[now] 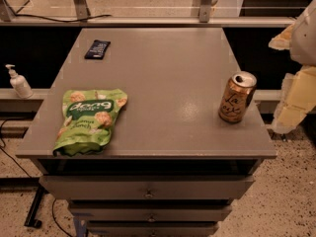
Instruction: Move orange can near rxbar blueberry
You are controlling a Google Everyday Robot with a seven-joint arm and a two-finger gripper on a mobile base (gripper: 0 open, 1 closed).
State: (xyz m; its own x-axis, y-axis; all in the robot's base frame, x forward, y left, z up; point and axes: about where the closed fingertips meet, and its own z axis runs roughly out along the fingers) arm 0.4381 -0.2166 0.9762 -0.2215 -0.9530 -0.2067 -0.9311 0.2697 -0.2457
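The orange can stands upright on the grey cabinet top, near its right front edge. It is coppery with a silver top and dark cursive lettering. The rxbar blueberry, a small flat dark navy wrapper, lies at the far left back of the top, far from the can. My gripper is at the right edge of the view, pale and yellowish, beyond the cabinet's right side and a little right of the can, not touching it.
A large green snack pouch lies at the front left of the top. A white pump bottle stands on a ledge left of the cabinet. Drawers run below the front edge. A rail runs behind.
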